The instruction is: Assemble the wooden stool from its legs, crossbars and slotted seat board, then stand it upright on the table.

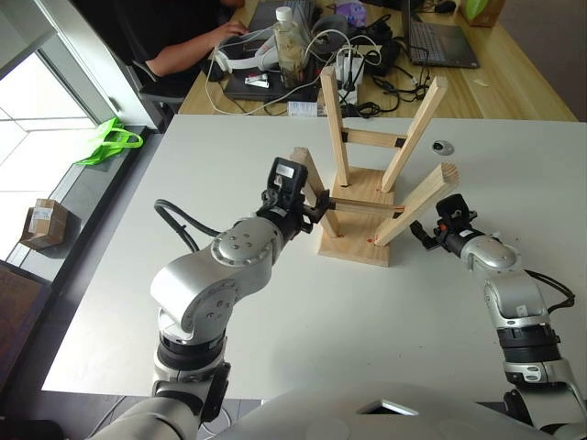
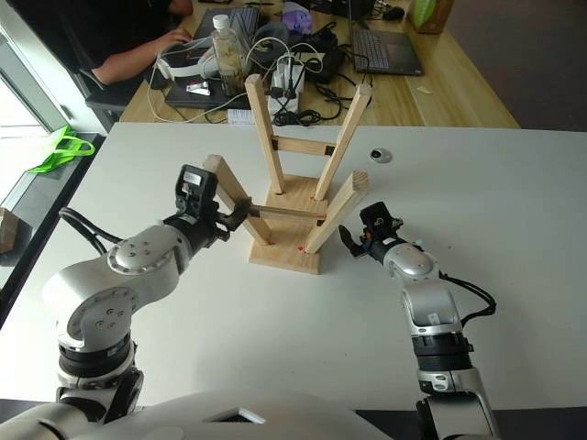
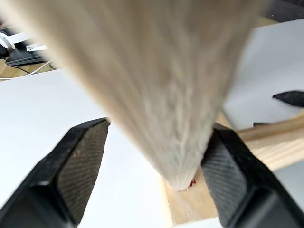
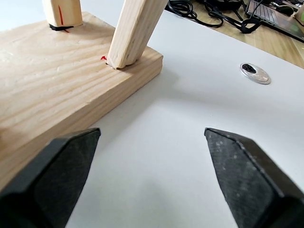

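Left eye view looks down on a pale wooden stool standing upside down on the white worktop. Its flat rectangular seat board rests on the surface, and four square-section legs stick up and splay outward. A thin wooden crossbar joins the two far legs, and a second crossbar runs between the two near ones. The left claw sits low on the near-left leg, close to where the second crossbar meets it. Left wrist view has that leg running between the black ribbed fingers. The claw is spread around the leg: one pad is against or very near the wood, while a strip of worktop shows between the other pad and the leg, so it straddles rather than pinches. The right claw hovers just beside the near-right corner of the seat board, near where the near-right leg enters the board. Its fingers are spread wide with bare worktop between them. Right wrist view shows small red marks on the board at the leg bases. A round silver cap is set into the worktop beyond the stool on the right. Behind stands a light wooden desk carrying a dark laptop, tangled black cables and a clear plastic bottle. A bright green bag lies on the window ledge to the left.
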